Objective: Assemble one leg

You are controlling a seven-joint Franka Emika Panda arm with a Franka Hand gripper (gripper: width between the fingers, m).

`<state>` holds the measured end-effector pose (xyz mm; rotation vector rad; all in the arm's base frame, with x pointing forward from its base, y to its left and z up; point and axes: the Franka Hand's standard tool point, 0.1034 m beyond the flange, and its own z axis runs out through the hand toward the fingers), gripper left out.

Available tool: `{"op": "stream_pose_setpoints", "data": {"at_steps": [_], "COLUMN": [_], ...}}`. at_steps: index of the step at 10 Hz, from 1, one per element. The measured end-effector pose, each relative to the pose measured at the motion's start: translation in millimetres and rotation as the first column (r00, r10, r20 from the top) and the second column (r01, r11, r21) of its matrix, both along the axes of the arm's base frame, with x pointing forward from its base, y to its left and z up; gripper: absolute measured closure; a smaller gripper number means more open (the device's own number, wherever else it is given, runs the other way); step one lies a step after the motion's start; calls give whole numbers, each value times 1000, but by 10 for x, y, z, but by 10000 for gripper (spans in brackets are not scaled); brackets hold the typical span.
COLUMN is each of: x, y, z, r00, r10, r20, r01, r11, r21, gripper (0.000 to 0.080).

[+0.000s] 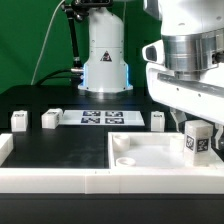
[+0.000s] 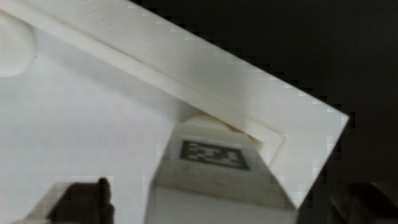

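My gripper (image 1: 197,132) hangs at the exterior view's right, open around a leg (image 1: 198,141), a small white block with a marker tag. The leg stands upright in the far right corner of the large flat white panel (image 1: 150,156). In the wrist view the leg (image 2: 217,155) shows its tag between my dark fingers (image 2: 82,200), against the panel's corner edge (image 2: 214,90). The leg's lower end touches the panel. Three more legs stand on the black table: two at the left (image 1: 18,121) (image 1: 50,119) and one right of centre (image 1: 158,120).
The marker board (image 1: 103,118) lies flat at the table's middle, in front of the robot base (image 1: 105,60). A white raised rim (image 1: 60,176) runs along the front, joined to the panel's tray. A green backdrop stands behind.
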<state>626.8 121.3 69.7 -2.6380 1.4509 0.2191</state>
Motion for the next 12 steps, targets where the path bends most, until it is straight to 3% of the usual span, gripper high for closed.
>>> {"op": "stream_pose_setpoints", "data": {"at_steps": [4, 6, 9, 11, 12], "x": [17, 18, 12, 16, 16], "y": [1, -8, 7, 10, 11], "z": [14, 11, 6, -1, -1], "r00": [907, 787, 525, 455, 461], "r10": [412, 606, 840, 878, 875], "r20": [83, 115, 136, 150, 149], "r01": [-414, -609, -842, -880, -877], "r11": [910, 793, 536, 469, 475], "r21": [9, -13, -63, -75, -74], "gripper": [151, 150, 150, 150, 280]}}
